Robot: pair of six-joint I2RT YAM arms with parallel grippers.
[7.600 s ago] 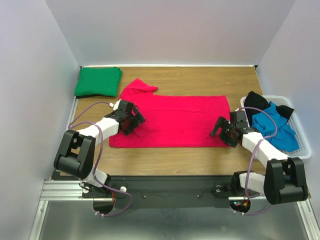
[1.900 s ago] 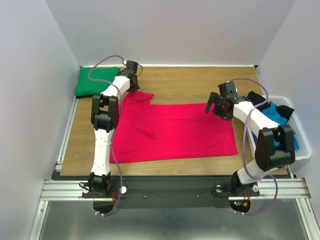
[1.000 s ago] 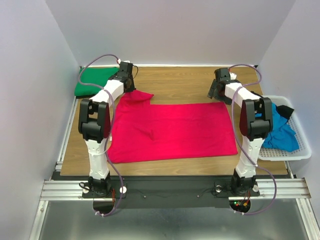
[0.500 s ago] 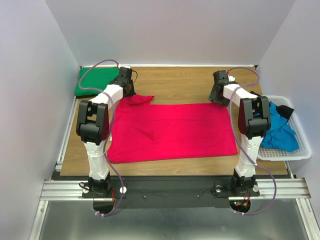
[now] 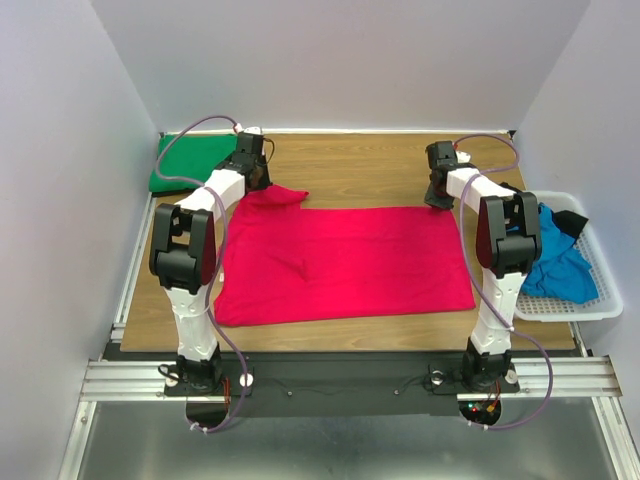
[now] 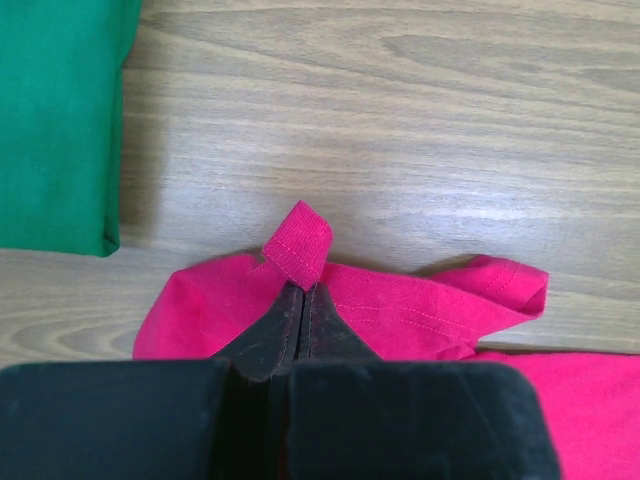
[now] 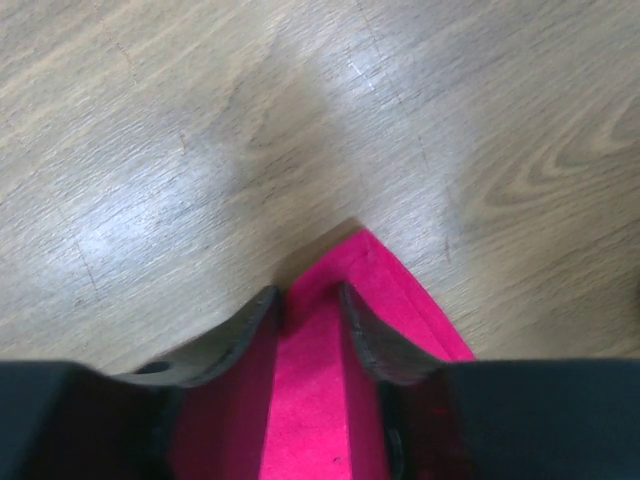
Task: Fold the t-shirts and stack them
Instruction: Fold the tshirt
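Wooden tabletop (image 5: 360,165) bears limp crimson cloth t-shirt (image 5: 350,260), best pinched at edges: left gripper (image 6: 303,292) clenches hem; right gripper (image 7: 308,296), jaws parted, straddles corner.

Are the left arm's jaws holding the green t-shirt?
No: the left gripper has its jaws shut on a fold of the red t-shirt; the green t-shirt lies apart.

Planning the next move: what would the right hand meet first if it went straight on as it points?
Likely the corner of the red t-shirt, between its fingers, then the wooden table beneath; depth is unclear.
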